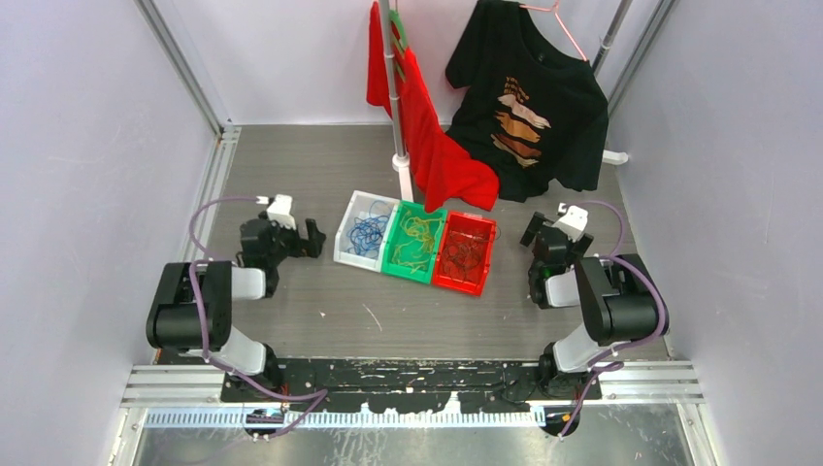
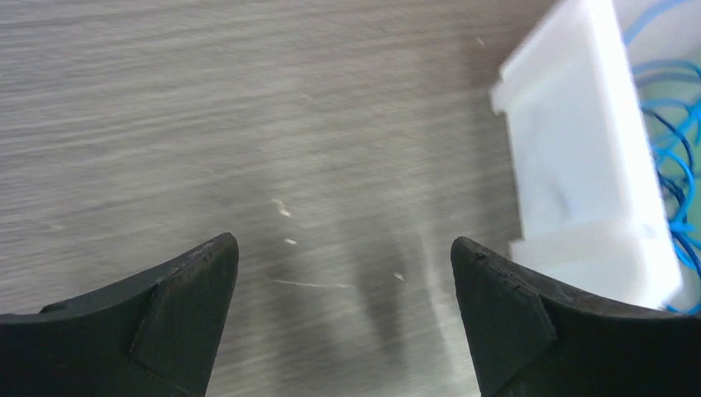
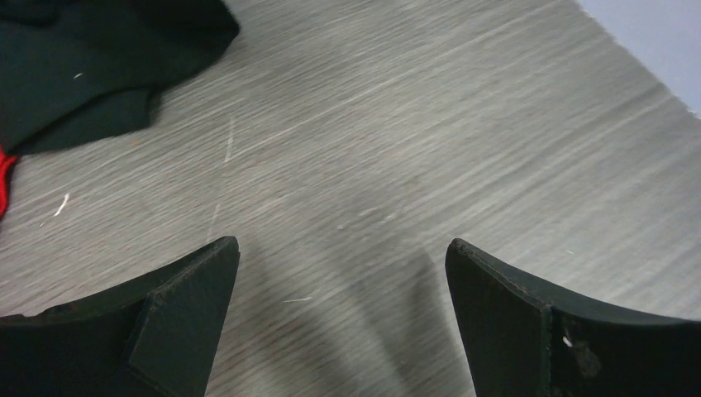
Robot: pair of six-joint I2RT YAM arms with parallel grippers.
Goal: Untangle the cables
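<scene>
Top external: left gripper [image 1: 312,236], right gripper [image 1: 532,231] low, spread.

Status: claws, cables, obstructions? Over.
Left claw, right claw open, empty. Blue cables in white bin, yellow cables in green bin, dark cables in red bin. No obstruction seen.

The top camera looks down from above and behind the arms on the whole grey wood-grain worktop [image 1: 320,311]. Each wrist camera faces it from close above. Shared with the top view are a white plastic bin [image 2: 579,165] ahead-right of the left tool [image 2: 343,242] and a black cloth T-shirt [image 3: 83,58] ahead-left of the right tool [image 3: 341,243].
</scene>
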